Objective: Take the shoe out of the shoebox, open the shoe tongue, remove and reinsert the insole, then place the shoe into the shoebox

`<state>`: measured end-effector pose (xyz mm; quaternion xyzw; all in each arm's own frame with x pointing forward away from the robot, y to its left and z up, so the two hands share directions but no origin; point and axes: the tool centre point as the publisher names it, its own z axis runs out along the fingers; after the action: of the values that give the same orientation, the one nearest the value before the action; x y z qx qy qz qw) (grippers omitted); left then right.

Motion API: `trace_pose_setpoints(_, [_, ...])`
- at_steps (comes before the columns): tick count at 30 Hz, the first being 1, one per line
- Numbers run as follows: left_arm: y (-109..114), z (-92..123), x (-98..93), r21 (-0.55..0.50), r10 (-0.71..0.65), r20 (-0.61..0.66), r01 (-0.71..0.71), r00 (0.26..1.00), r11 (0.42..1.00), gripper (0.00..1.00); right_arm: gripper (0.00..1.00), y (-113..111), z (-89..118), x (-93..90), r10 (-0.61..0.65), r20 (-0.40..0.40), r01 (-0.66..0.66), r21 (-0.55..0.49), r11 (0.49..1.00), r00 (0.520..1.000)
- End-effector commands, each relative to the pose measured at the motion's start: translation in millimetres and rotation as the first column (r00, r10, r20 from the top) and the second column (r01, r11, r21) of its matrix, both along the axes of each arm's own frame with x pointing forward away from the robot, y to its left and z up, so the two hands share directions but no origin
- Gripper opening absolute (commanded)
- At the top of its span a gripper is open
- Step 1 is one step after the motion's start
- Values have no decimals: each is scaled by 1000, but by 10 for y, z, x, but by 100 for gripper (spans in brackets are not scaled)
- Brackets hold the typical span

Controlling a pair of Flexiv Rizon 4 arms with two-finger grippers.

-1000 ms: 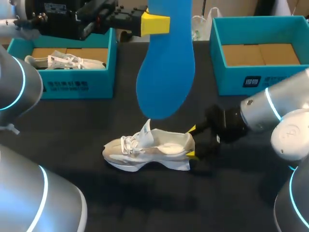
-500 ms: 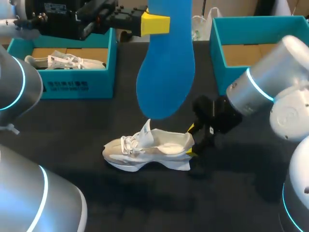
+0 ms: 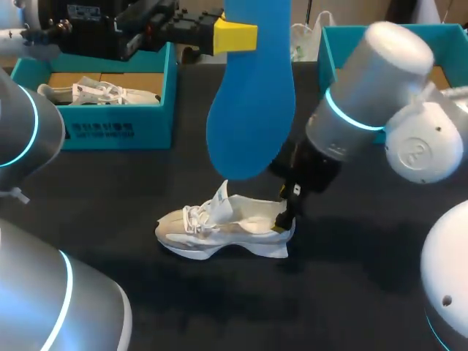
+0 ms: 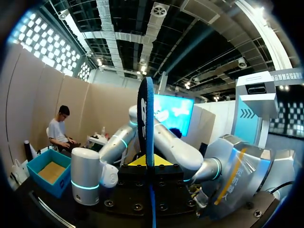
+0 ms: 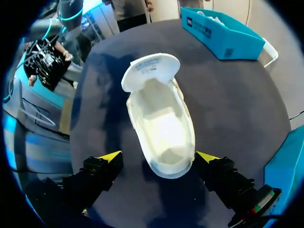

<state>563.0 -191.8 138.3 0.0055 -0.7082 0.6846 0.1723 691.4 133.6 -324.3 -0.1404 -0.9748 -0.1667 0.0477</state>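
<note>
A white shoe (image 3: 223,225) lies on its sole on the black table (image 3: 110,197), toe to the left and tongue raised. My left gripper (image 3: 235,36) is high at the back, shut on the top of a blue insole (image 3: 252,110) that hangs above the shoe. In the left wrist view the insole (image 4: 147,118) stands edge-on between the fingers. My right gripper (image 3: 285,212) points down at the shoe's heel. In the right wrist view the heel of the shoe (image 5: 161,118) sits between the open gripper's (image 5: 159,159) yellow tips, and the tongue (image 5: 151,69) stands up ahead.
A teal shoebox (image 3: 110,128) at the back left holds another white shoe (image 3: 99,93). A second teal shoebox (image 3: 380,121) stands at the back right, behind my right arm. The left box (image 5: 223,33) also shows beyond the shoe in the right wrist view.
My right arm has swung up and leftward, bringing its open gripper from beside the heel to around it. The left arm and insole have stayed still.
</note>
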Motion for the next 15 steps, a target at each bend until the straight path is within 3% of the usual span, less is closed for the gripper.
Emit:
trace_pose_setpoints(1, [-9,-7,5,-3,-2,0,2,1000,1000,0,100,67,-15,7,45,-68,-68,-380,923,997])
trace_pose_setpoints(15, [-9,-7,5,-3,-2,0,2,1000,1000,0,100,179,-20,82,93,-10,-90,-376,922,996])
